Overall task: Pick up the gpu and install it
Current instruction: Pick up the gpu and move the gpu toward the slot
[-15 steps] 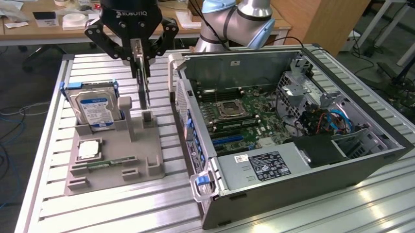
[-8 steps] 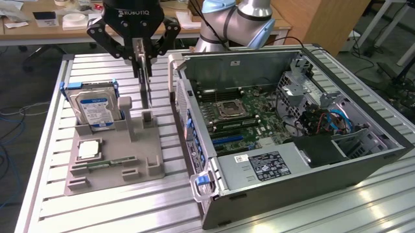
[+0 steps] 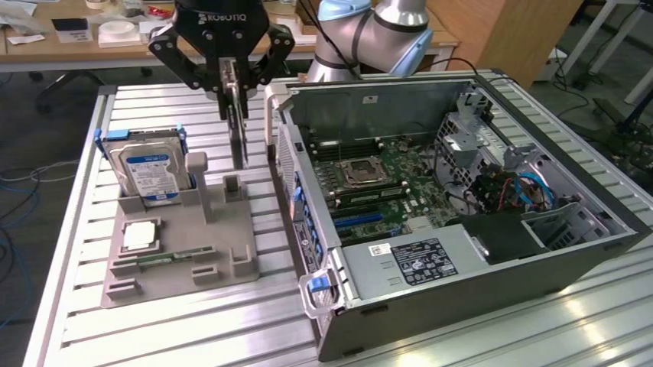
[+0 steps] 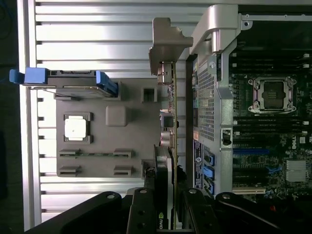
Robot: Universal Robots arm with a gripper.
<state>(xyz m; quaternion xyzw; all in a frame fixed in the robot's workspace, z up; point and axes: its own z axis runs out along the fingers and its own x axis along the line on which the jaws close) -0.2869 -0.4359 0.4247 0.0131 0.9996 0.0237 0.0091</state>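
Workbench of ribbed metal slats point(image 3: 82, 306), seen from the exterior view, with a grey holder tray point(image 3: 229, 248) on the exterior view's left and an open computer case point(image 3: 459, 264) lying on its side on the exterior view's right. A black gripper point(image 3: 232, 88) hangs over the far edge of the tray, its jaws clenched on the graphics card point(image 3: 238, 130). The card hangs on edge, thin and dark, between the hard drive point(image 3: 151, 172) and the wall of the case, above a small upright post on the tray. The hard drive, silver with a blue label, stands upright in a blue-handled frame at the tray's far corner, away from the case. A square processor chip point(image 3: 141, 235) lies flat near the tray's outer edge, and a slim green memory stick point(image 3: 164, 258) lies just in front of it. Inside the case the green circuit board point(image 3: 388, 180) is exposed.

From the wrist view, looking straight down, the graphics card point(image 4: 169, 141) runs as a narrow strip away from the gripper point(image 4: 168, 214), whose fingers point(image 4: 141, 209) press on either side of it. Its pale metal bracket point(image 4: 168, 44) sits at the far end. The card lies over the tray point(image 4: 136, 141) edge nearest the case point(image 4: 209, 97), close beside the case wall; I cannot tell whether they touch. The hard drive point(image 4: 63, 80) and the chip point(image 4: 76, 129) sit towards the tray's opposite edge.
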